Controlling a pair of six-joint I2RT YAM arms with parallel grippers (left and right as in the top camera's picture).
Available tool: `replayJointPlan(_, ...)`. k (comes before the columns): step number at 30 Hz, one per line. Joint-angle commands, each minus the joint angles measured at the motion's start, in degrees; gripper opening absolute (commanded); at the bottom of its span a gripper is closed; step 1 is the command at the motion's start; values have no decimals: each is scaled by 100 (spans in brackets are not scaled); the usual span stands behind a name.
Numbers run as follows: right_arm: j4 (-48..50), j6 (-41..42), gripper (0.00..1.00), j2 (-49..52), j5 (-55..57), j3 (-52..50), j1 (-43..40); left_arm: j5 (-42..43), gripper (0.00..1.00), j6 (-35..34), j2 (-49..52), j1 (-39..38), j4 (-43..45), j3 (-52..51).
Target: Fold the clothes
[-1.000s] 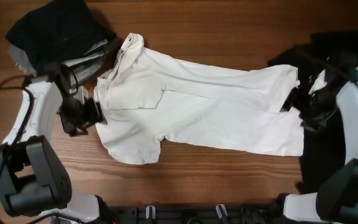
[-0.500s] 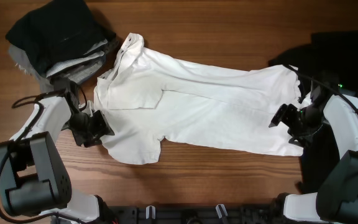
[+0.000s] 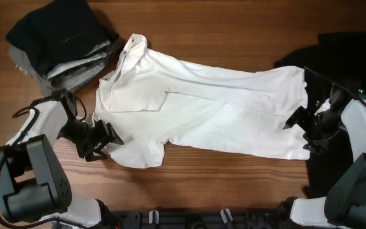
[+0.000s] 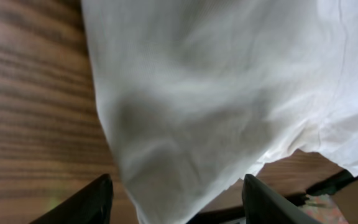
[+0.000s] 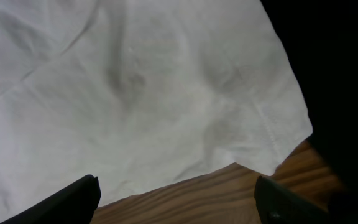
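Note:
The clothes here are chiefly a white T-shirt, lying spread out and wrinkled across the wooden table, collar to the left. My left gripper sits at the shirt's near sleeve. In the left wrist view its jaws stand wide apart, and the white fabric reaches down between the dark fingers. My right gripper is at the shirt's hem on the right. It is open, and bare wood shows between its fingers, with the hem corner just ahead.
A stack of folded black and grey pieces sits at the back left. A black shirt lies under and behind my right arm; in the right wrist view this black shirt borders the white hem. Bare table runs along the front.
My left gripper has slid toward the table's front along the sleeve, and its jaws stand about as wide as before. My right gripper has moved down and toward the table's front, to the hem's edge, jaws wider.

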Motion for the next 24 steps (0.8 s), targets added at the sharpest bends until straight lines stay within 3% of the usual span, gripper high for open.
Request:
replayJointPlan(1, 81, 66, 84, -17, -72, -341, -52, -48, 57, 151, 4, -260, 321, -278)
replayJointPlan(2, 125, 66, 84, -17, -74, -461, -52, -31, 51, 125, 4, -343, 450, -365)
replayJointPlan(5, 247, 282, 79, -17, 103, -772, -57, 15, 8, 111, 2, -476, 570, -431)
replayJointPlan(6, 236, 448, 79, -17, 317, -787, -74, 13, 4, 111, 2, -435, 514, -400)
replayJointPlan(10, 254, 846, 79, -17, 1123, -787, -363, 13, 4, 136, -44, -122, 179, -111)
replayJointPlan(20, 1060, 662, 75, -17, 201, -1434, -699, 11, 4, 415, -675, 323, -457, 732)
replayJointPlan(22, 1263, 688, 68, -17, 205, -1661, -699, 9, 4, 415, -684, 323, -535, 732)
replayJointPlan(24, 1432, 719, 50, -20, 210, -1683, -702, 9, 4, 417, -684, 323, -573, 732)
